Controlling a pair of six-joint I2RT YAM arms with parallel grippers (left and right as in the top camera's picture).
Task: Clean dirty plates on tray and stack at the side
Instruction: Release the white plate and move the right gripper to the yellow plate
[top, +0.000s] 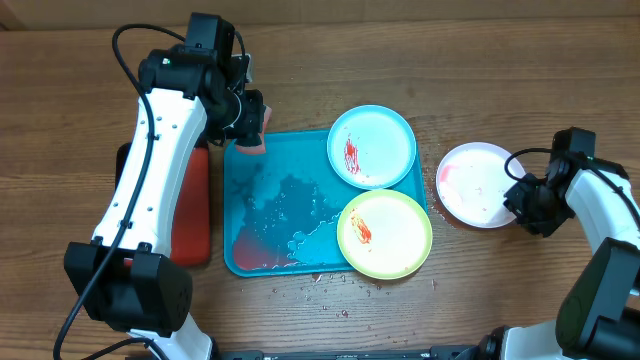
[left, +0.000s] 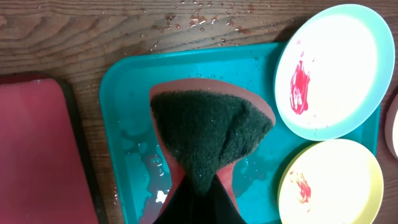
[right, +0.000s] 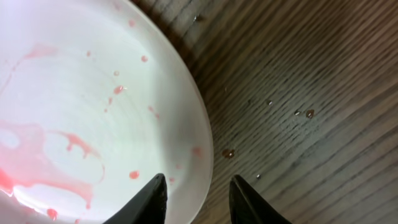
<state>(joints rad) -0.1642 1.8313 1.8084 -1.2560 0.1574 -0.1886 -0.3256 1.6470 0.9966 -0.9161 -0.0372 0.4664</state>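
Cyan tray (top: 270, 200) holds the cyan plate (top: 371, 146) and lime plate (top: 385, 234). Your left gripper (left: 196, 199) clamps a sponge (left: 211, 134) over its corner, and your right gripper (right: 199, 186) stands parted astride the white plate (top: 478, 184) beside it.

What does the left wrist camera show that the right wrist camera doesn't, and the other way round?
Only the left wrist: a green-faced sponge pinched above the blue tray, a cyan-rimmed plate and a lime-rimmed plate with red smears, and a red tray. Only the right wrist: the pink streaks on a white plate, its rim between open jaws. Both: the wooden table, dotted with droplets.
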